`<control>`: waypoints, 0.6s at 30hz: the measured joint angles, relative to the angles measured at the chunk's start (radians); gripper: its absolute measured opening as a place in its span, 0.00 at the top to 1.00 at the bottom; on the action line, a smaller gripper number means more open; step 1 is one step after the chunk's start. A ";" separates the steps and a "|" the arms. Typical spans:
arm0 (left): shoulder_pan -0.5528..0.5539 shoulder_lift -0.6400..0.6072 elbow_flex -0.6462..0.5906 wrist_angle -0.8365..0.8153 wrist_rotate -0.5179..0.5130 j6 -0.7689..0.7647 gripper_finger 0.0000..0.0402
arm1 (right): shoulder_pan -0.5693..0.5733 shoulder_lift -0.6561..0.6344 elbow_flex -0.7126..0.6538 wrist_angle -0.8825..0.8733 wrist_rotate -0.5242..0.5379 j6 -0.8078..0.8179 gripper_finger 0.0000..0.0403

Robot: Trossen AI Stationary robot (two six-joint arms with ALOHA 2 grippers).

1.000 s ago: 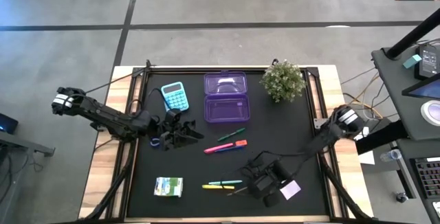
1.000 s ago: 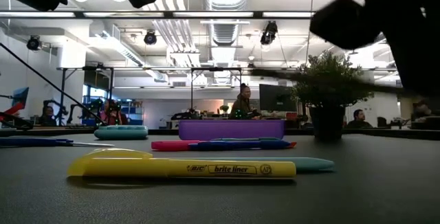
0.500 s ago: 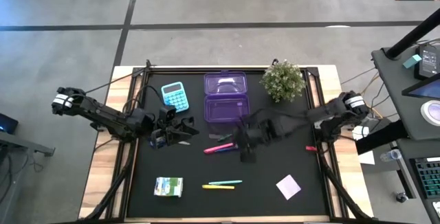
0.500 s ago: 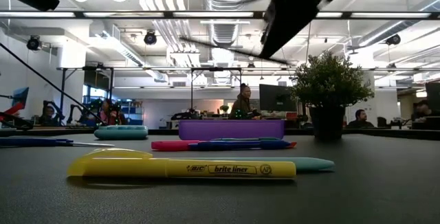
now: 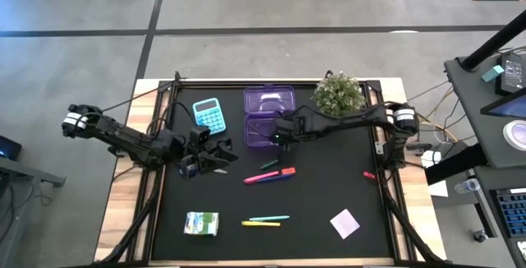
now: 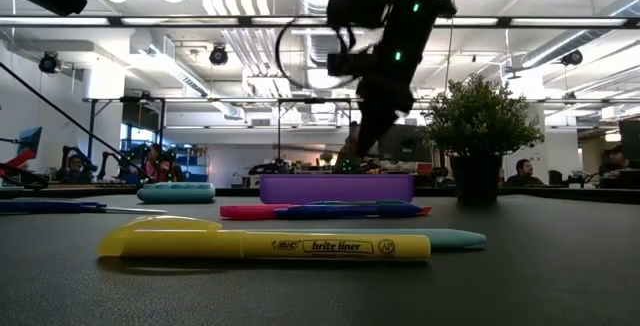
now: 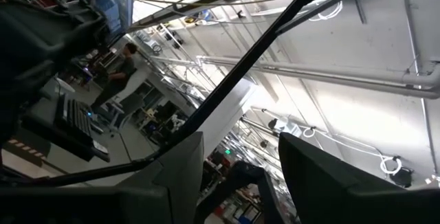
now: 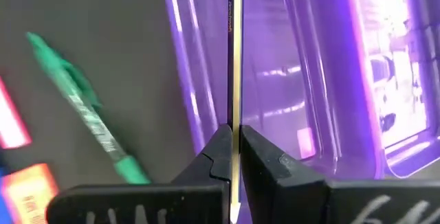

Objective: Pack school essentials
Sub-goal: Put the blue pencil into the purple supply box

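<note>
Right gripper (image 5: 280, 136) is positioned over the near edge of the open translucent purple plastic case (image 5: 270, 117), fingers pinched on a thin yellow pencil (image 8: 233, 80). The pencil is held along the case's length, judged so it can be dropped in flat.

Left gripper (image 5: 215, 156) is parked low by the teal calculator (image 5: 208, 115); in its wrist view the fingers are seen apart, nothing between them.

Left on the black mat: green pen (image 5: 276, 161), pink-and-orange highlighter (image 5: 269, 174), yellow highlighter (image 6: 265, 245), teal pen (image 5: 269, 217), pale pink square pad (image 5: 344, 223), green-and-white packet (image 5: 201, 223). Potted plant (image 5: 339, 94) is beside the case.

Blue scissors are only glimpsed under the left gripper. Case contents are unreadable through glare. Pencil tip is cut off.
</note>
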 joint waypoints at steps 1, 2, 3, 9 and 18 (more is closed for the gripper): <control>0.001 0.000 0.000 0.000 0.000 0.000 0.57 | -0.006 0.010 0.000 0.002 0.000 -0.006 0.98; 0.002 0.000 0.000 0.000 0.000 0.000 0.57 | -0.012 0.019 0.000 0.006 0.000 -0.006 0.98; 0.002 0.000 0.000 0.000 -0.001 -0.001 0.57 | -0.016 0.027 0.000 0.014 0.000 -0.006 0.98; 0.011 0.000 0.000 0.000 -0.005 -0.001 0.57 | -0.021 0.062 0.000 0.036 0.001 -0.039 0.98; 0.018 0.000 0.000 -0.006 -0.006 0.000 0.57 | -0.020 0.083 0.000 0.052 0.012 -0.018 0.97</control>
